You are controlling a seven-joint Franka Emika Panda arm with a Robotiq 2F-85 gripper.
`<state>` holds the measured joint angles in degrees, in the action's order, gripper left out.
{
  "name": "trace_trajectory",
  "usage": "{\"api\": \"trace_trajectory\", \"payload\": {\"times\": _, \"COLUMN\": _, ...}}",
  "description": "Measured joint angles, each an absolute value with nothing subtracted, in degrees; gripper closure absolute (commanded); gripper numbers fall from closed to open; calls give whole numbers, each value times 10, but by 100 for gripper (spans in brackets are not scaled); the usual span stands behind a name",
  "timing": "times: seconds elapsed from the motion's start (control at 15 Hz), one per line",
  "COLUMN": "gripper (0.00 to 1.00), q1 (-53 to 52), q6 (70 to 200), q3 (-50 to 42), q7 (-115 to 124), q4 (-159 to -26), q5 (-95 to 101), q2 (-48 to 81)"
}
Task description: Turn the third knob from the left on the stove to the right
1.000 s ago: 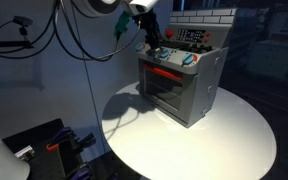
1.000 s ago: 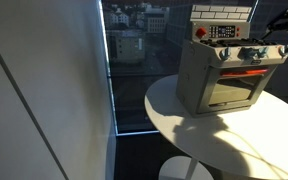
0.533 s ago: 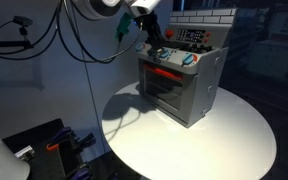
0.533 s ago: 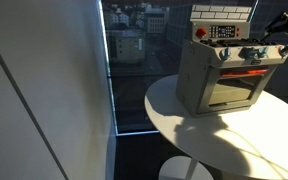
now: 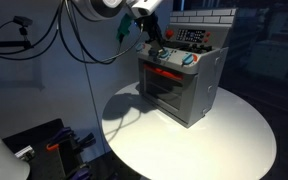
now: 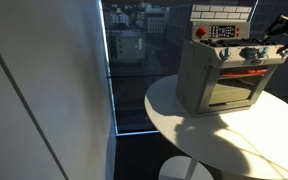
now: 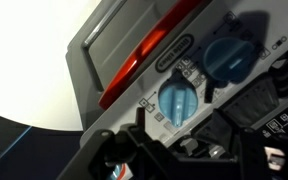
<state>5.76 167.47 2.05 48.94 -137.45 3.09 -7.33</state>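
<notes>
Grey-silver stove [image 5: 184, 88] with teal knobs [image 7: 179, 101], its markings unreadably blurred.

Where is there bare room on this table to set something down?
Bare table in front of the stove out to the near rim, and beside its plain side wall. Crowded only at the knobs, where the gripper is.

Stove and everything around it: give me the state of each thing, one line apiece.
stove, upright on the round table.
oven door, shut.
claw, at the stove's front top edge; part open.
teal knob, right before the claw; whether gripped is unclear.
</notes>
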Motion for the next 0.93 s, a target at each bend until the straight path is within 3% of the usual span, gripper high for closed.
{"api": "trace_trajectory", "payload": {"times": 0.33, "gripper": 62, "q1": 58, "q6": 1675, "q3": 20, "q7": 489, "q4": -1374, "q5": 31, "q2": -73}}
{"api": "trace_trajectory", "payload": {"times": 0.4, "gripper": 57, "q1": 58, "q6": 1675, "q3": 20, "q7": 489, "q4": -1374, "q5": 31, "q2": -73}}
{"api": "trace_trajectory", "payload": {"times": 0.73, "gripper": 61, "q1": 60, "q6": 1675, "q3": 20, "q7": 489, "q4": -1373, "q5": 31, "q2": -71}}
{"api": "trace_trajectory", "payload": {"times": 0.93, "gripper": 69, "q1": 60, "q6": 1675, "q3": 20, "q7": 489, "q4": -1372, "q5": 31, "q2": -69}}
